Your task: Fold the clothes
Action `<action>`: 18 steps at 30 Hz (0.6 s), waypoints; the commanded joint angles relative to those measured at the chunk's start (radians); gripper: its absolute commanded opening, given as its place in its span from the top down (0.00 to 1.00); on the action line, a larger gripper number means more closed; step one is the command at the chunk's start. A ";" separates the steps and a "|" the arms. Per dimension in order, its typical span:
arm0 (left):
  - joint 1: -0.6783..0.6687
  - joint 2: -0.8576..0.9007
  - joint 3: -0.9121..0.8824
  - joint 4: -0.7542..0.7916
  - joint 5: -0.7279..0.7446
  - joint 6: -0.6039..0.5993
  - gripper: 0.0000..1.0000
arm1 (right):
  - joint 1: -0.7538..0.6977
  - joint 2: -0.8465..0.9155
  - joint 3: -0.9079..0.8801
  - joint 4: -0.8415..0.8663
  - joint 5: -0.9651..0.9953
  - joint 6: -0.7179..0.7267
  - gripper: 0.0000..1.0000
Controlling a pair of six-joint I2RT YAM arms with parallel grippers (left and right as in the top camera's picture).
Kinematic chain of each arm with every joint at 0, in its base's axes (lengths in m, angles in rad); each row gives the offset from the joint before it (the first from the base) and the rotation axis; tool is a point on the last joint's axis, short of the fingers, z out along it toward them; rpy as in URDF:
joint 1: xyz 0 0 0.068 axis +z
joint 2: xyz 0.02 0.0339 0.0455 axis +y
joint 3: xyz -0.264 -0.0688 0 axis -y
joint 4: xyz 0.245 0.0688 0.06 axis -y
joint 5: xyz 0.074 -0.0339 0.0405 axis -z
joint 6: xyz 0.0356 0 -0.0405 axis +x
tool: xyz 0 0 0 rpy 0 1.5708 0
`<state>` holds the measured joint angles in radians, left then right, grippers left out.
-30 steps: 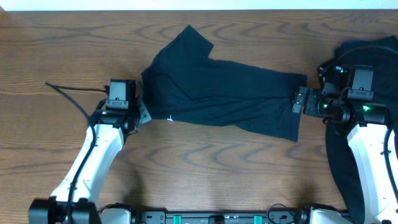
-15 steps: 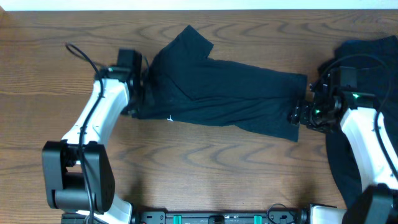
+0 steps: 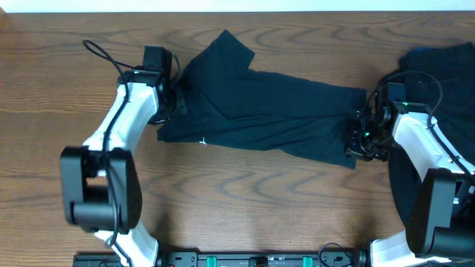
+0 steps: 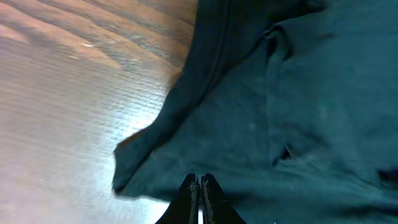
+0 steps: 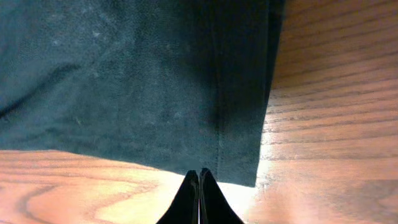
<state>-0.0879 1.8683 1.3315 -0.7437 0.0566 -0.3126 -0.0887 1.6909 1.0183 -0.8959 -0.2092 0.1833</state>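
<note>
Closest in, on the brown wood-grain table (image 3: 245, 196), the two white arms rise from the near edge, the left arm (image 3: 111, 144) reaching to one end of the spread garment and the right arm (image 3: 427, 144) to the other.

The dark navy-black short-sleeved cloth T-shirt (image 3: 267, 111) lies flat across the middle of the table, long side running left to right, its hem end toward the right and its collar end toward the left.

At the near right corner of the hem sits the right gripper (image 3: 358, 142). In the right wrist view the right gripper (image 5: 199, 177) has its jaws pressed fully together, the tips meeting right at the stitched hem edge of the T-shirt (image 5: 124, 81); whether any cloth is caught between them I cannot tell.

On the left side, the left gripper (image 3: 168, 102) is at the T-shirt's left edge. The left wrist view shows the left gripper (image 4: 200, 183) with its jaws closed tight above the cloth of the T-shirt (image 4: 280, 93), holding none of it, and a loose flap of cloth (image 4: 134, 158) hangs over the wood just left of the tips.

Farther back, one sleeve (image 3: 226, 48) points toward the table's far edge. At the far right a second dark cloth garment (image 3: 453, 59) lies bunched, well apart from the left gripper and running down the right side under the right arm.
</note>
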 commanded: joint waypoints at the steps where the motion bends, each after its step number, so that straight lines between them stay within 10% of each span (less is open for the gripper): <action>1: 0.003 0.048 -0.002 0.011 -0.010 0.016 0.94 | 0.028 0.005 -0.019 0.025 -0.010 0.002 0.99; 18: 0.011 0.158 -0.008 -0.073 -0.077 0.016 0.94 | 0.179 0.010 -0.163 0.294 0.057 0.056 0.99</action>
<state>-0.0868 2.0098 1.3319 -0.7803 -0.0006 -0.3092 0.0887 1.6951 0.8635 -0.5972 -0.2432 0.1909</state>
